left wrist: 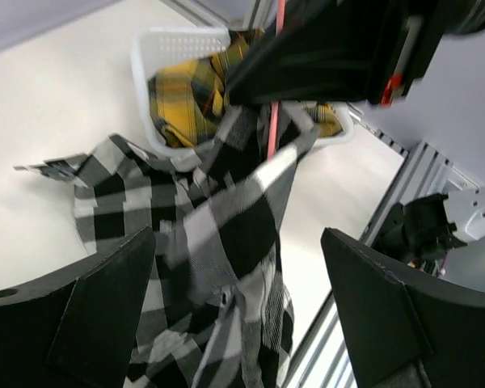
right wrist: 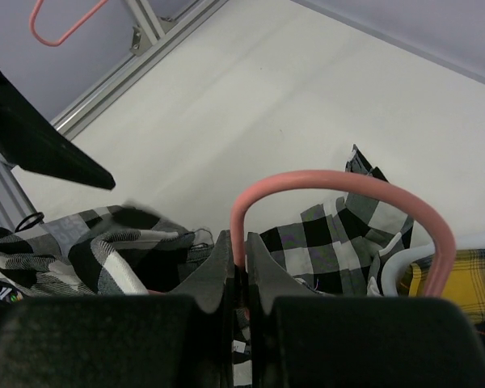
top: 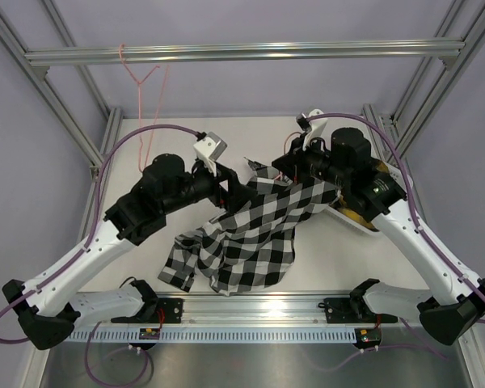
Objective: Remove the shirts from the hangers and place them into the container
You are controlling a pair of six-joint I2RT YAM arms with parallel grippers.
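Currently we list: right gripper (right wrist: 238,259) clamped on the hook of the pink hanger (right wrist: 339,182); black-and-white shirt (top: 255,234) hanging below it, centre; left gripper (left wrist: 238,275) fingers spread wide beside the cloth; yellow plaid shirt (left wrist: 182,93) inside the white basket (left wrist: 141,89), far right.

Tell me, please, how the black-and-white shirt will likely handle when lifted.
Probably floppy: the black-and-white plaid shirt sags in folds from the pink hanger onto the table. Likely light, since one thin wire seems to carry it. It may slide off if tilted.
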